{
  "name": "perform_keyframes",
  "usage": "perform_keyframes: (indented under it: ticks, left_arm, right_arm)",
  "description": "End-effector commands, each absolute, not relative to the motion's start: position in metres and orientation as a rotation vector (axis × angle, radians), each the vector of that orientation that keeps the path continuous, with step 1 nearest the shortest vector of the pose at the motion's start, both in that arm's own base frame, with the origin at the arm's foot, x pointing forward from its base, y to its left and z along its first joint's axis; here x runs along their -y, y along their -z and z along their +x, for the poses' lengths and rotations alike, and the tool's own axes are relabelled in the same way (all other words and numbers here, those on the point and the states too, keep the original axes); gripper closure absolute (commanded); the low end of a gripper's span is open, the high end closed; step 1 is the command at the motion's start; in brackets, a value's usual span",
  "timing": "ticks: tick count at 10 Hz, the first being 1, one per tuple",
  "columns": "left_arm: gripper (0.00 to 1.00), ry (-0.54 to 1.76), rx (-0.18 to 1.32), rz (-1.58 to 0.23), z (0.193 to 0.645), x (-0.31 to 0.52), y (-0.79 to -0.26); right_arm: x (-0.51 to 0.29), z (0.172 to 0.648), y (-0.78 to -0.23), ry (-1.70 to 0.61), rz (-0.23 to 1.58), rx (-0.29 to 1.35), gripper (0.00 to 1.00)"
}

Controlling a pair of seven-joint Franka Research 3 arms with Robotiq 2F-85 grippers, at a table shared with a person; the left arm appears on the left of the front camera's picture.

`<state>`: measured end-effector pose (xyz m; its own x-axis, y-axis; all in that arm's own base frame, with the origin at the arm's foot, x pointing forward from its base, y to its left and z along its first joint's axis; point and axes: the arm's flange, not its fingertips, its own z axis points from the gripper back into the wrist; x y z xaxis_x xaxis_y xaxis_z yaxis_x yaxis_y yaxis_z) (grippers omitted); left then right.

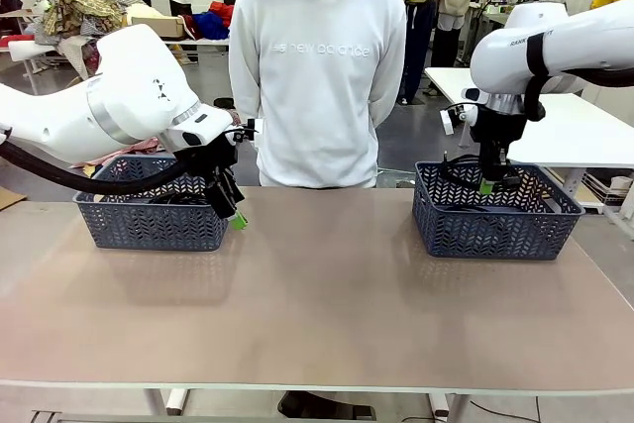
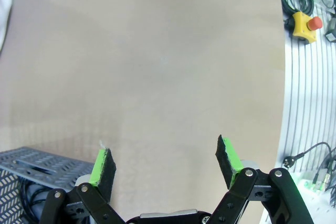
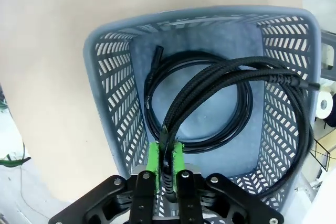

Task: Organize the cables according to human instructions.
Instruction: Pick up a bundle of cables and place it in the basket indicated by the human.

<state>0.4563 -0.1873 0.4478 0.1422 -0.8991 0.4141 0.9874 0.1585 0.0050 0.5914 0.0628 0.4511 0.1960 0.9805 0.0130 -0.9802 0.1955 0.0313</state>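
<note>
- Grey-blue plastic makes up the left basket [image 1: 149, 220], which sits just behind the left hand [image 1: 231, 207]; dark cords lie inside it, too hidden to tell apart.
- Left hand hangs at that basket's near right corner, tilted down toward the counter [image 1: 317, 294]; in the left wrist view the left hand [image 2: 165, 163] stands spread wide, its green pads [image 2: 100, 165] well apart with nothing between them and bare counter [image 2: 157, 51] ahead.
- A corner of the left basket [image 2: 31, 163] shows beside one finger in that view.
- A person in a white sweatshirt [image 1: 317, 86] stands at the far side of the counter, between the two baskets.
- Right basket [image 1: 495, 215] sits under the right hand [image 1: 485, 185], which reaches down into it.
- In the right wrist view the right hand [image 3: 165, 158] is pressed together, pinching a braided black cable [image 3: 220, 80] between its green pads.
- That cable loops away from the hand across the right basket [image 3: 113, 77] and along its far wall.
- A smooth black cable [image 3: 157, 108] lies coiled on the basket floor beneath the braided one.
</note>
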Motion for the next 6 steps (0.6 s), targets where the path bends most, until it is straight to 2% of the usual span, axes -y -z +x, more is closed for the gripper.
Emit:
perform_keyframes:
  ticks: [1, 2, 3, 4, 5, 6]
  left_arm:
    - [0.00, 1.393, 0.358, -0.297, 0.4561, 0.1850, -0.4480]
    - [0.00, 1.393, 0.358, -0.297, 0.4561, 0.1850, -0.4480]
    - [0.00, 1.393, 0.358, -0.297, 0.4561, 0.1850, -0.4480]
    - [0.00, 1.393, 0.358, -0.297, 0.4561, 0.1850, -0.4480]
    - [0.00, 1.393, 0.358, -0.297, 0.4561, 0.1850, -0.4480]
    - [0.00, 1.393, 0.358, -0.297, 0.4561, 0.1850, -0.4480]
  right_arm:
    - [-0.0584, 0.5867, -0.4503, -1.388, 0.035, 0.006, 0.69]
    - [-0.0586, 0.5872, -0.4495, -1.380, 0.032, 0.002, 0.49]
    - [-0.0589, 0.5872, -0.4505, -1.375, 0.032, 0.004, 0.65]
    - [-0.0599, 0.5875, -0.4533, -1.370, 0.036, 0.008, 0.29]
    - [-0.0615, 0.5882, -0.4557, -1.364, 0.034, 0.004, 0.45]
    - [-0.0632, 0.5890, -0.4577, -1.357, 0.034, -0.001, 0.09]
